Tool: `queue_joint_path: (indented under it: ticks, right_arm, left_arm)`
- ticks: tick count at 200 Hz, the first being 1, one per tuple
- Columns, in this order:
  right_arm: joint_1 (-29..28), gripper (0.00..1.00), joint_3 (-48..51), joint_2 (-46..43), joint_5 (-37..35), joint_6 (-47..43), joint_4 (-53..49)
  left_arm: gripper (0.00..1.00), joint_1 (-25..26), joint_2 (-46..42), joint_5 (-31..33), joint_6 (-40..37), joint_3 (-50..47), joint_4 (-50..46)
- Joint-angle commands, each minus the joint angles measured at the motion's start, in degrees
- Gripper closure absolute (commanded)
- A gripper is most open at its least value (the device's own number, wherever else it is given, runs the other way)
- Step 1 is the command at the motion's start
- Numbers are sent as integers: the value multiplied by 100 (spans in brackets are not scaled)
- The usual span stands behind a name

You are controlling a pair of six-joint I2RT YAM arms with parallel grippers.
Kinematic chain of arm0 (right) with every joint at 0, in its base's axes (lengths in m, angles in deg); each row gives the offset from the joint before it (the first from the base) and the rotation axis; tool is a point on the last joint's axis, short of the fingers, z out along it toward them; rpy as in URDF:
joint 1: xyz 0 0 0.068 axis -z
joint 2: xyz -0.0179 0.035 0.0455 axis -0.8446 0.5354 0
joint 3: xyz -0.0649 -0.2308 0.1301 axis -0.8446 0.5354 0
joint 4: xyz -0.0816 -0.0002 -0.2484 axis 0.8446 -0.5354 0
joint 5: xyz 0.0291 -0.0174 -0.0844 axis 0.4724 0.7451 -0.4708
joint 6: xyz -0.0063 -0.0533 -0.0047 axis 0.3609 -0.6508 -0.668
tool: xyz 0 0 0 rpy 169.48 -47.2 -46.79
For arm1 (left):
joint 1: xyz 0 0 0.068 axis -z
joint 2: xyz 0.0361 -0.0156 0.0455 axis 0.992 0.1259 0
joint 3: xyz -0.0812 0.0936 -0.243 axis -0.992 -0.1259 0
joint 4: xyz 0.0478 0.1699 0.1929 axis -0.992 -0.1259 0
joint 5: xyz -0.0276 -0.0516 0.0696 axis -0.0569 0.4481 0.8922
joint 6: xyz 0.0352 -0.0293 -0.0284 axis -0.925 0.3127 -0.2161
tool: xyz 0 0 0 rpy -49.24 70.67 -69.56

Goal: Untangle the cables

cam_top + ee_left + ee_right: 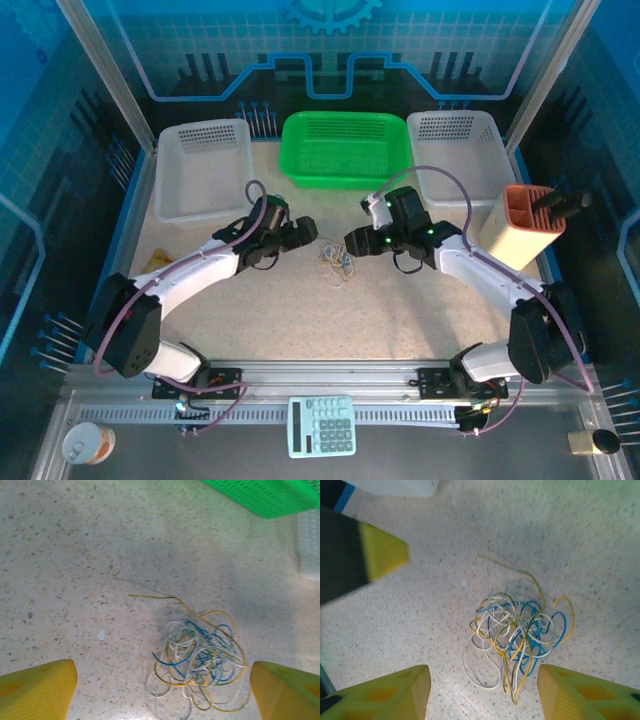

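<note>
The cables [335, 263] lie in one small tangle of yellow, white and blue cords on the speckled table, midway between the two grippers. My left gripper [300, 235] is just left of the tangle and stands open. In the left wrist view the cables [200, 660] rest on the table between its yellow fingers [45, 685], closer to the right one, untouched. My right gripper [358, 242] is just right of the tangle, also open. In its wrist view the cables [520, 635] lie loose ahead of the gripper [483, 675], and a yellow fingertip of the left gripper [382, 555] shows beyond.
At the back of the table stand a green basket [345, 150] and two white baskets [205, 170] [455, 150]. An orange holder [525, 225] stands at the right. A calculator [322, 425] and a can [88, 442] sit by the front rail.
</note>
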Motion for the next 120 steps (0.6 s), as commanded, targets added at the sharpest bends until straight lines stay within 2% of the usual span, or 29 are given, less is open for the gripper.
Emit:
queue_joint_path:
  ticks: [1,69,120]
  right_arm:
    - [-105,41,-137,-277,-419,-87,-380]
    - [-192,35,137,-372,-748,100,-231]
    - [-225,31,265,-507,-959,124,-249]
  left_arm:
    - [12,57,337,276,75,209,-146]
    - [24,56,1473,358,-283,1083,-228]
    - [33,55,1908,474,-521,1308,-290]
